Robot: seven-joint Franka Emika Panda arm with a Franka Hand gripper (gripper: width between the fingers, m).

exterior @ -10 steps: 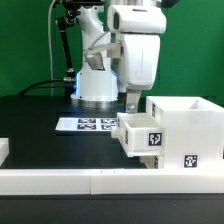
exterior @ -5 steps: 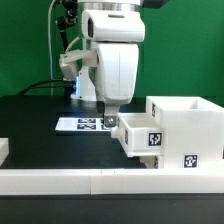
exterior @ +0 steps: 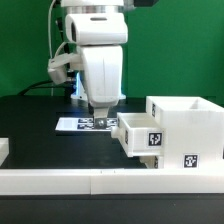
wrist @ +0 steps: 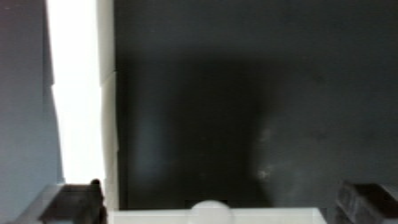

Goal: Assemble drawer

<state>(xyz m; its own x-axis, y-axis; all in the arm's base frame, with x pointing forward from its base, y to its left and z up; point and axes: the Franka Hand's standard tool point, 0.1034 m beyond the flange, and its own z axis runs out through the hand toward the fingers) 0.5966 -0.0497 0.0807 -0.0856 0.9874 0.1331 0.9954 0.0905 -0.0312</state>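
The white drawer casing (exterior: 186,128) stands at the exterior view's right, with a tag on its front. A shallow white tray (exterior: 138,135) with a tag sticks partway out of the casing's side. My gripper (exterior: 100,117) hangs just off the tray's outer end, toward the exterior view's left, low over the black table. It is open and empty. In the wrist view the fingers (wrist: 75,200) stand wide apart. The tray's end with a round knob (wrist: 210,211) shows between them at the picture's edge, untouched.
A long low white rail (exterior: 100,181) runs along the table's front and shows as a white strip in the wrist view (wrist: 80,90). The marker board (exterior: 80,124) lies behind my gripper. Another white part (exterior: 3,150) sits at the exterior view's left edge.
My gripper has moved toward the exterior view's left, away from the casing, and now stands beside the tray's outer end. The tray and casing have not moved.
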